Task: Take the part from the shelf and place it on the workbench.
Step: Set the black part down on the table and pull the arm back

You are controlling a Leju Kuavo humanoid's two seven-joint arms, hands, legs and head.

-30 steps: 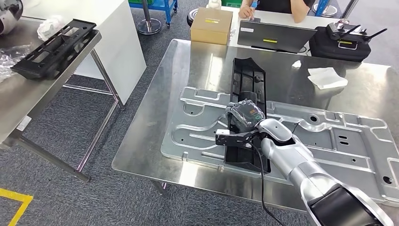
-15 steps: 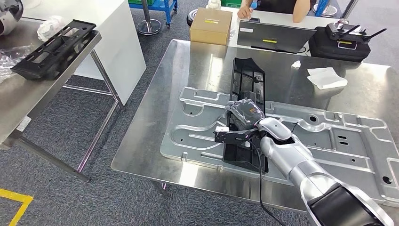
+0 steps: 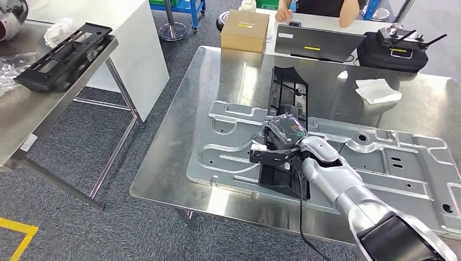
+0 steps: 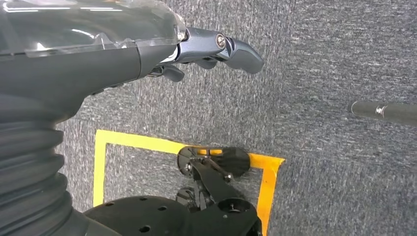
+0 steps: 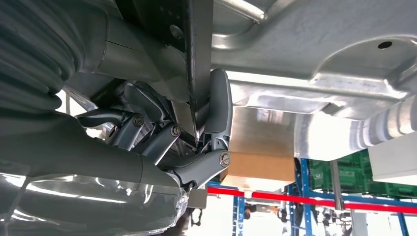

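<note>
Our right hand (image 3: 284, 140) pinches the black part (image 3: 286, 103) near its middle, the part lying on the metal panel (image 3: 380, 157) on the table (image 3: 179, 147), long axis running away from us; left hand (image 4: 206, 46) hangs empty, fingers apart.

- Right arm (image 3: 348, 190): silver segmented shell, black cover at five o'clock, black cable alongside.
- Right hand (image 3: 282, 142): dark fingers, clear glossy back cover.
- Left hand (image 4: 147, 49): grey ribbed cuff, screw-pinned fingers.

The left hand (image 4: 216, 49) hangs above grey carpet (image 4: 314, 73), fingers loosely curled, holding nothing; yellow floor tape (image 4: 147, 143) lies below.
</note>
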